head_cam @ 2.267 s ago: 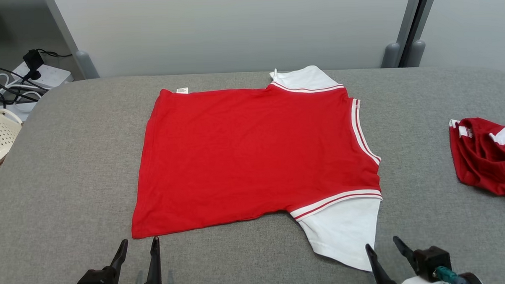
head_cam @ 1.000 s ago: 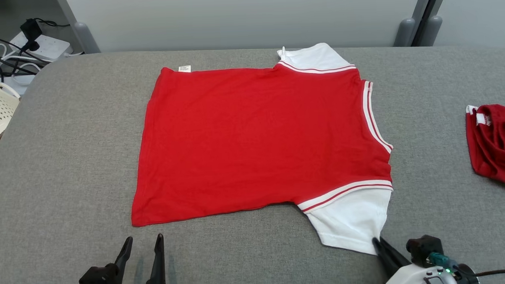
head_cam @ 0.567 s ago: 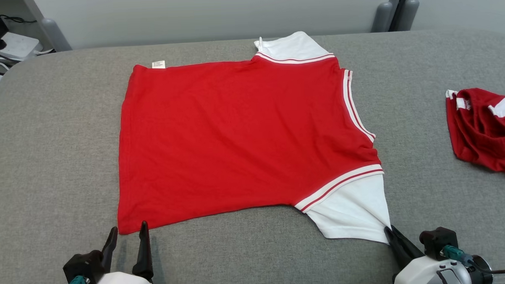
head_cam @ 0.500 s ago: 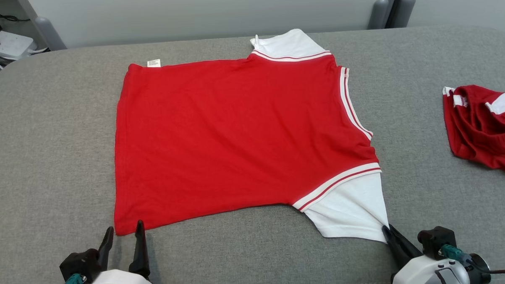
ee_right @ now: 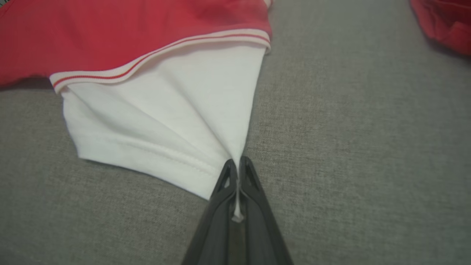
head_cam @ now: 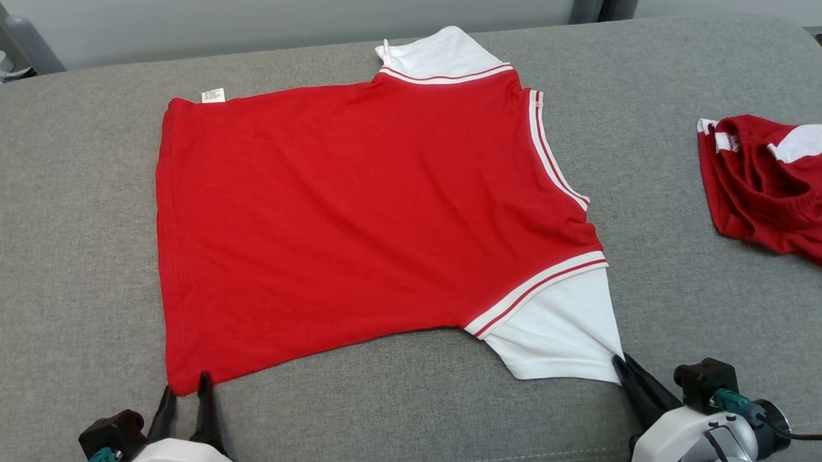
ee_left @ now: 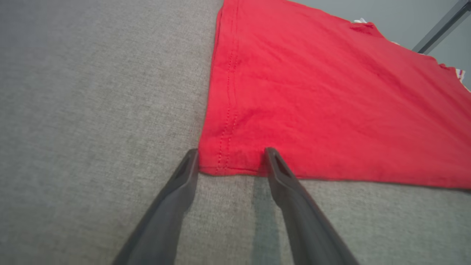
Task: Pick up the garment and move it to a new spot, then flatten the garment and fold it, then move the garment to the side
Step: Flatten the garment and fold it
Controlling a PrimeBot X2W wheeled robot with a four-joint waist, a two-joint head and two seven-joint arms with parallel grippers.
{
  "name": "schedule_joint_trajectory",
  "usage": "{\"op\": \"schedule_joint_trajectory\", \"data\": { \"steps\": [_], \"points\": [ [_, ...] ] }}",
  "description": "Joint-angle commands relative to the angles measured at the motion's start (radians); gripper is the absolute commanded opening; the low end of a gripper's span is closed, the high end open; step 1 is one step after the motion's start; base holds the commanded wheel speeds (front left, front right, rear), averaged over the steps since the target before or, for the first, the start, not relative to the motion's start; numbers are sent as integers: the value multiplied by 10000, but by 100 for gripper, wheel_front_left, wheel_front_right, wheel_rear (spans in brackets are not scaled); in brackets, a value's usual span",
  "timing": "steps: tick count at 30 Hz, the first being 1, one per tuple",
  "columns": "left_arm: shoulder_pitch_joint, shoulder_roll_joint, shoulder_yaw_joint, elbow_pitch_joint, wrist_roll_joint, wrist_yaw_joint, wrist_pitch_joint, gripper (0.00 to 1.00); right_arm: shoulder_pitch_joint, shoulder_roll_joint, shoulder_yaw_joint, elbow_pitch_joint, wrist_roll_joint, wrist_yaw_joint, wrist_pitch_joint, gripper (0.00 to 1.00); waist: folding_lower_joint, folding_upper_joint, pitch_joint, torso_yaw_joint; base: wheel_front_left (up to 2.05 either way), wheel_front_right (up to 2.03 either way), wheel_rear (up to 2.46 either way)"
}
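the right claw (head_cam: 618, 362) is clenched on the outer corner of the white sleeve (head_cam: 558, 325) of the red garment (head_cam: 356, 212). the cloth fans out taut from its tips, and the right wrist view shows a thin sliver of white pinched between the fingers. the left claw (head_cam: 184, 388) stands released. its two fingers are spread across the near hem corner (ee_left: 220, 162), one tip just off the side edge on the grey desk (head_cam: 64, 270), the other at the hem. it grips nothing. the rest of the garment lies flat on the desk, stretching away ahead of both claws.

the likeliest trouble is on the left. with the fingers low and straddling the corner, closing may only bunch the hem sideways or catch a single layer, so the corner could slip out on the lift. the right pinch looks very small, at the sleeve's extreme tip, so a pull could probably draw it free or stretch the sleeve out of shape. if the right claw rises before the left one holds, the body would likely drag and skew, spoiling the flat lie. a second red garment (head_cam: 772, 184) lies well off to the outer side of the right claw, and a wide swing that way might sweep over it.
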Motion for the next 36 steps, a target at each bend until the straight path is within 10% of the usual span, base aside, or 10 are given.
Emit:
{"op": "schedule_joint_trajectory", "data": {
  "steps": [1, 2, 16, 36],
  "points": [
    [-361, 141, 274, -61, -119, -65, -61, 39, -8, -272, 133, -68, 51, -75, 26, 0, 0, 0, -1, 2, 0, 0, 0],
    [-388, 141, 261, 15, -150, -86, -61, 0, -14, -268, 140, -95, 67, -75, 26, 0, 0, 0, -5, 4, 0, 0, 0],
    [-85, 141, 592, 289, 360, 83, -61, 0, 305, -316, 773, -148, 468, -75, 25, 0, 0, 0, -563, 105, 0, 0, 0],
    [420, 222, 1977, 626, 1705, 687, -61, 0, 618, -1558, 4263, -1307, 2813, -75, 25, 0, 0, 0, -1381, 18, 0, 0, 0]
  ]
}}
